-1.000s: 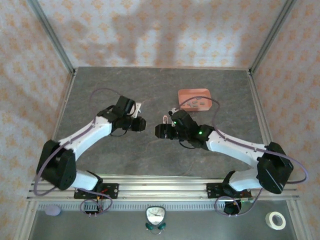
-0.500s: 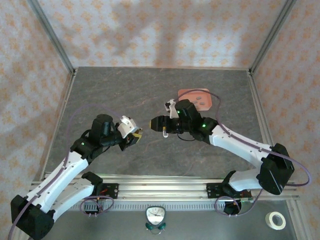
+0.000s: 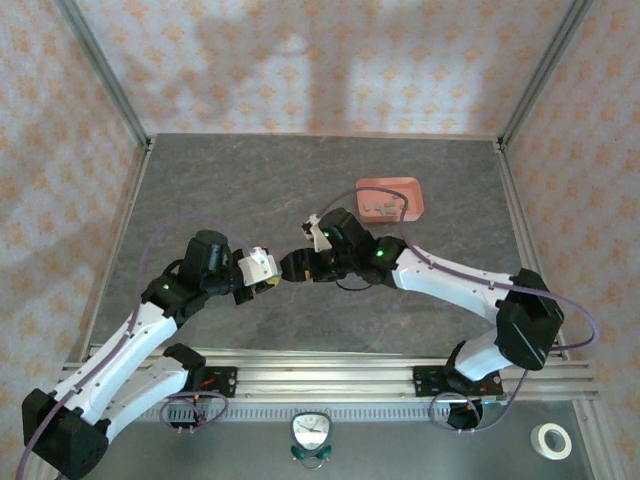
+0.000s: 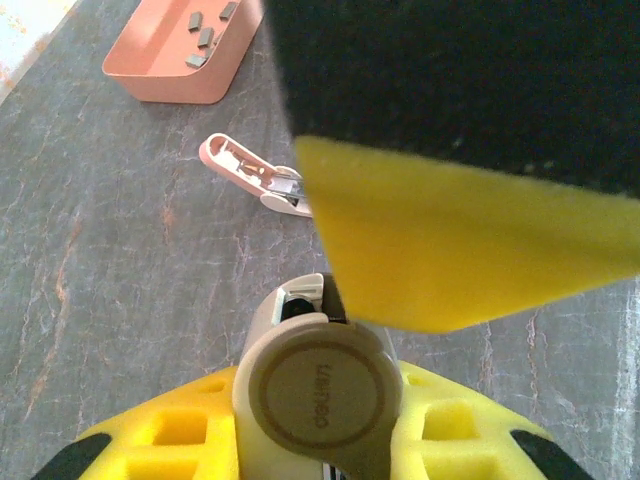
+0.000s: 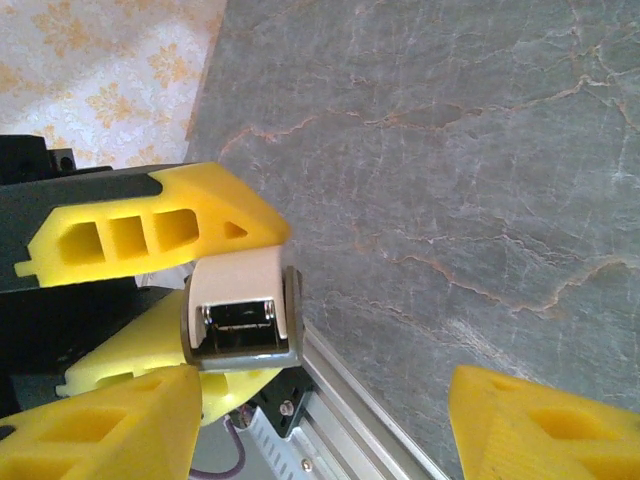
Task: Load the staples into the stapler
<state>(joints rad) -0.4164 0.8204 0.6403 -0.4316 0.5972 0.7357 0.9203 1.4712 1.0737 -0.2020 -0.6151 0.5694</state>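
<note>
Left gripper [image 3: 266,283] clamps a beige stapler [image 5: 240,320] at mid-table, toward the near side. Right gripper [image 3: 292,268], jaws apart and empty, faces the stapler's metal end, just beside it. Staples [image 3: 384,208] lie in the pink tray [image 3: 395,184], far right. The step looks like opening the stapler, which next calls for a careful grip on that end.

High overhead view down on table [image 3: 300,180]; both close wrist views sharing the stapler [image 4: 315,390].
</note>
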